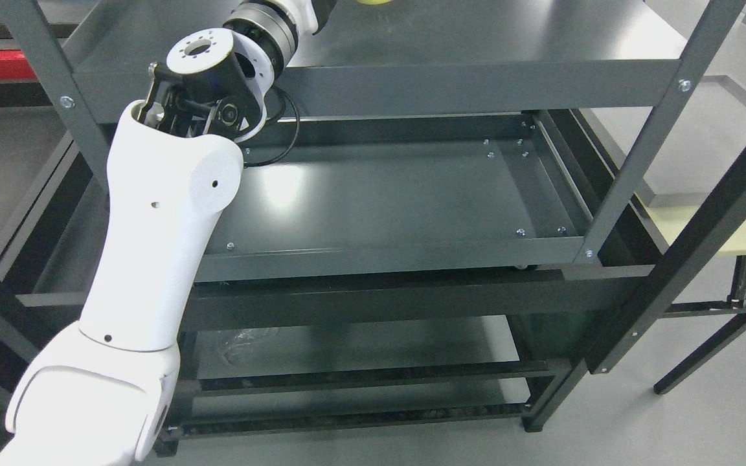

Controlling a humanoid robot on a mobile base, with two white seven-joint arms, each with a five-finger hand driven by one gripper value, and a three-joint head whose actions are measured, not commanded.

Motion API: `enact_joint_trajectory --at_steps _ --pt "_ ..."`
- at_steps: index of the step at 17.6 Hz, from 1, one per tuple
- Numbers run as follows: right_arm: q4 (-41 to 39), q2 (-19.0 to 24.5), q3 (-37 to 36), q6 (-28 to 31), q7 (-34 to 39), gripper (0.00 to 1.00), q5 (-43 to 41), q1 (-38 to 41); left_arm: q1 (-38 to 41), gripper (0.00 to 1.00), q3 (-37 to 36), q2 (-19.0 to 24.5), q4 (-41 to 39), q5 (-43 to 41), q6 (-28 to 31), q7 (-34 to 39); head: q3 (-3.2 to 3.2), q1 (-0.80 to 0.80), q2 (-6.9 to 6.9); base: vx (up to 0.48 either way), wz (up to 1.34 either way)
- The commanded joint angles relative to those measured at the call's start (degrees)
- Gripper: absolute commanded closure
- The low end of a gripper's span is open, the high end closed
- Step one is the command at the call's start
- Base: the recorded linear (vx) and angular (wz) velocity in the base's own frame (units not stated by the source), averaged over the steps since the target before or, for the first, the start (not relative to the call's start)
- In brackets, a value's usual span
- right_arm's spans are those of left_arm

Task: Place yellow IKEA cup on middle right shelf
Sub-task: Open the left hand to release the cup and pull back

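Left hand is cut off by the top edge, so grip state can't be told. Left arm [153, 259] rises from lower left, elbow bent, forearm [269, 26] reaching over the top shelf [476, 39], likely toward the cup. Yellow cup [373, 2] is a sliver at the top edge. Middle shelf [399, 194] bare.

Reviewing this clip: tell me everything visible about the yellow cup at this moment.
Only a thin sliver of the yellow cup shows, cut off by the picture's top edge above the top shelf of the dark grey metal rack. It looks smooth, pale yellow-green and rounded; its rim, its handle if any, and whether it stands upright cannot be told. The left arm reaches up toward it, but the hand is out of frame, so a grasp cannot be confirmed.
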Motion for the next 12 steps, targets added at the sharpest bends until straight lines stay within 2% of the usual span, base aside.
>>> enact_joint_trajectory --at_steps 1,2,4,10,12 --pt "0.00 -1.00 0.97 0.04 -0.02 0.01 -1.41 0.79 0.28 0.15 -0.78 0.96 2.89 -0.46 0.91 -2.82 0.00 0.00 0.00 0.000 0.00" --pt "0.00 -1.00 0.97 0.04 -0.02 0.01 -1.41 0.79 0.19 0.09 -0.34 0.96 2.10 -1.16 1.00 -3.35 0.00 0.00 0.00 0.000 0.00" --pt "0.00 -1.00 0.97 0.04 -0.02 0.01 -1.41 0.79 0.19 0.03 0.71 0.96 0.35 -1.52 1.00 -3.35 0.00 0.00 0.00 0.000 0.00" --pt "-0.09 -1.00 0.97 0.04 -0.02 0.01 -1.41 0.79 -0.07 0.02 2.64 0.96 -5.36 -2.48 1.18 -3.35 0.00 0.00 0.00 0.000 0.00" --pt "0.00 -1.00 0.97 0.04 -0.02 0.01 -1.41 0.79 -0.16 0.01 4.75 0.96 -8.61 -3.19 3.45 -3.35 0.00 0.00 0.00 0.000 0.00"
